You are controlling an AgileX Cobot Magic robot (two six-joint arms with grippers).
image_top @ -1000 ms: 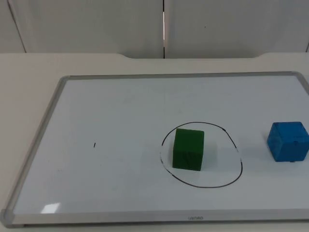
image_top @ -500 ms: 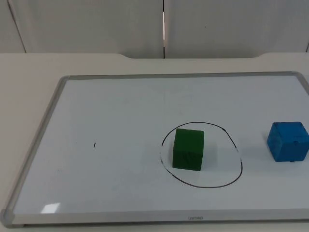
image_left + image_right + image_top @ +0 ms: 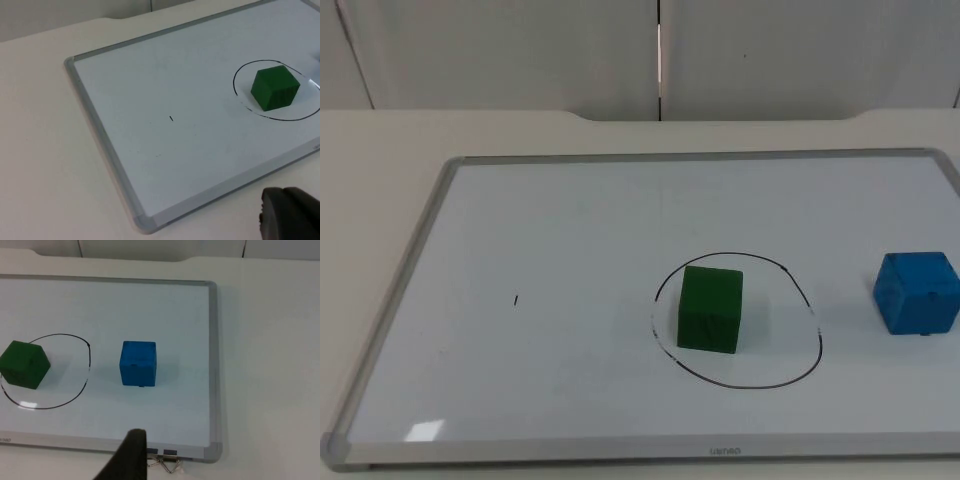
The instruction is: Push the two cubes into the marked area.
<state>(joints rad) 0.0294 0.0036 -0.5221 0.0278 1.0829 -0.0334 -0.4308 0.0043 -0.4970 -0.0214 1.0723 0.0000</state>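
While green cube [image 3: 710, 309] sits inside drawn circle [image 3: 814, 330], blue cube [image 3: 917, 292] lies outside.

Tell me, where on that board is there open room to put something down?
The widest bare stretch of the white dry-erase board runs from its left frame edge to the hand-drawn black circle. The strip along the far edge is free too. It is tighter around the green cube inside the circle and the blue cube beside it.

My table top [image 3: 380, 135] is a plain cream-white, running back to the grey partition wall [image 3: 520, 50] at the far side. A dark vertical seam [image 3: 658, 55] splits that wall's panels near the middle. Light is soft and even, with faint shadows.
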